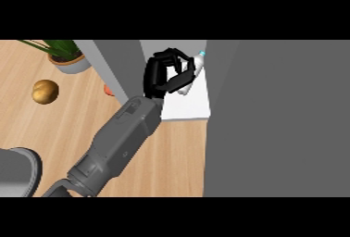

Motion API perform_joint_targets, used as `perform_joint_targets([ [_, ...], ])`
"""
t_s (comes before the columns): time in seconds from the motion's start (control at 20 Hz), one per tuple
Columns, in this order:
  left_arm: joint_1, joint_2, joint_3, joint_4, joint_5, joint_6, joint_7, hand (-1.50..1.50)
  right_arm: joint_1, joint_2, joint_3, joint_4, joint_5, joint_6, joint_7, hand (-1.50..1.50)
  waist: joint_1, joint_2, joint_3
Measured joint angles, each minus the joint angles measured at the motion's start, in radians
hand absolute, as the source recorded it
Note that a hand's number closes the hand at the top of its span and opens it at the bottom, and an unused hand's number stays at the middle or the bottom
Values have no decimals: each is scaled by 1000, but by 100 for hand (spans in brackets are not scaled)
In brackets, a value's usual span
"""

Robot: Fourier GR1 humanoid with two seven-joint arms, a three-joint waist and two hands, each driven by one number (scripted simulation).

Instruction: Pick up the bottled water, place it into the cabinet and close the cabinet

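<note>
My left hand [162, 74] reaches into the open cabinet, its black fingers curled round the bottled water [198, 62]. The bottle is clear with a blue cap and leans to the upper right; the hand hides much of it. Its lower end sits at or just above the white cabinet floor [188, 109], and I cannot tell whether they touch. The grey forearm [120, 139] runs up from the lower left edge. My right hand does not show.
A broad grey cabinet door [273, 115] fills the right side. A grey cabinet side wall [113, 65] stands left of the hand. On the wooden counter are a potted plant [65, 55], a brown potato-like lump [46, 91], a small orange thing [108, 90] and a grey rounded object [17, 171].
</note>
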Motion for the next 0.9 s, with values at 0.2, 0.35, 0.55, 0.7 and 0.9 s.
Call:
perform_joint_targets([
  [0.2,104,0,-97,-146,64,-64,33,-150,4,8,25,-2,10,-16,10,-150,14,-4,0],
  [0.35,200,0,-175,-273,95,-76,54,-150,20,13,39,-6,15,-30,11,-150,27,-8,0],
  [0.55,362,11,-266,-435,89,-76,66,-150,40,17,59,-6,24,-45,-3,-150,45,-12,0],
  [0.7,489,64,-303,-568,79,-56,68,-150,64,13,73,-6,31,-53,-22,-150,56,-16,0],
  [0.9,679,158,-339,-714,61,-51,22,-150,73,8,86,-8,39,-71,-29,-150,68,-14,0],
])
